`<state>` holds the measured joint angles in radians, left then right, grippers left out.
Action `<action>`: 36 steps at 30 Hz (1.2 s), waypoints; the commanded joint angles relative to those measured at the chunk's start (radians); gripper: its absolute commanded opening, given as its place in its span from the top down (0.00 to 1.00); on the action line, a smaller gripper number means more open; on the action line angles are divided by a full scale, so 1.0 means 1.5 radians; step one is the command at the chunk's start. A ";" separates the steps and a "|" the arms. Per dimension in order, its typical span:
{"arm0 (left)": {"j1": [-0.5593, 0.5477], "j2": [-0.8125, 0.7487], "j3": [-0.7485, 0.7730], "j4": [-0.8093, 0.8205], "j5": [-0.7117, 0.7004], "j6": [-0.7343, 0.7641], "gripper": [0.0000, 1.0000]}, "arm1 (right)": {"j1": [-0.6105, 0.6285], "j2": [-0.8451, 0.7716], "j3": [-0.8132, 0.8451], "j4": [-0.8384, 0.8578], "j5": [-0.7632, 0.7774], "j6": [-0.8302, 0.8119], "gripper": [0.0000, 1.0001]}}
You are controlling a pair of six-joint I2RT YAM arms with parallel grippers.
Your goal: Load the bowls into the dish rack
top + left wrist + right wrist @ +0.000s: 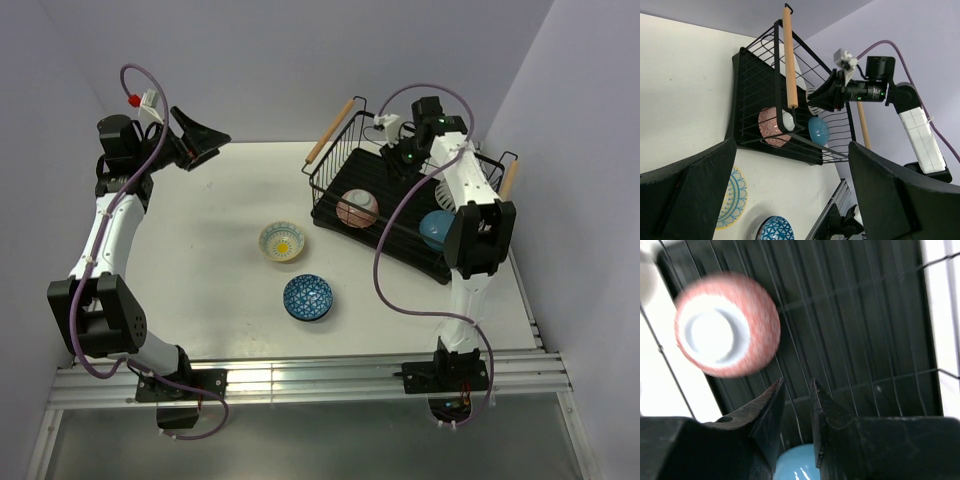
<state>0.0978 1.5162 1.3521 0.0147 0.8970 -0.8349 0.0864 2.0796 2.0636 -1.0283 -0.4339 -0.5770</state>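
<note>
The dish rack (pixel 400 215) stands at the right of the table, a black wire basket with wooden handles. A pink bowl (pixel 357 208) and a plain blue bowl (pixel 437 230) sit in it. A white bowl with a yellow centre (pixel 282 241) and a blue patterned bowl (pixel 308 297) stand on the table left of the rack. My right gripper (pixel 388 160) hangs over the rack's far end, its jaws a narrow gap apart and empty (pixel 797 385); the pink bowl (pixel 726 324) and the blue bowl (pixel 797 465) show below it. My left gripper (pixel 205 142) is wide open and empty at the far left.
The left wrist view shows the rack (pixel 760 90), both racked bowls, and the two table bowls between my open fingers (pixel 687 195). Walls close in the table at the back and on both sides. A metal rail (pixel 300 380) runs along the near edge.
</note>
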 commanded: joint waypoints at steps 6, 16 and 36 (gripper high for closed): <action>0.001 -0.022 0.010 0.005 0.007 0.013 0.01 | 0.055 -0.005 -0.096 -0.040 0.070 -0.109 0.61; 0.002 -0.016 0.003 -0.059 -0.009 0.073 0.00 | 0.092 -0.010 -0.153 0.035 0.001 -0.068 0.53; -0.033 0.088 -0.017 -0.296 -0.149 0.354 0.02 | 0.124 -0.021 -0.153 0.079 -0.042 -0.068 0.48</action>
<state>0.0830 1.6287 1.3106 -0.3504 0.7269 -0.4175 0.2710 2.0800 1.8252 -0.9512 -0.4808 -0.6842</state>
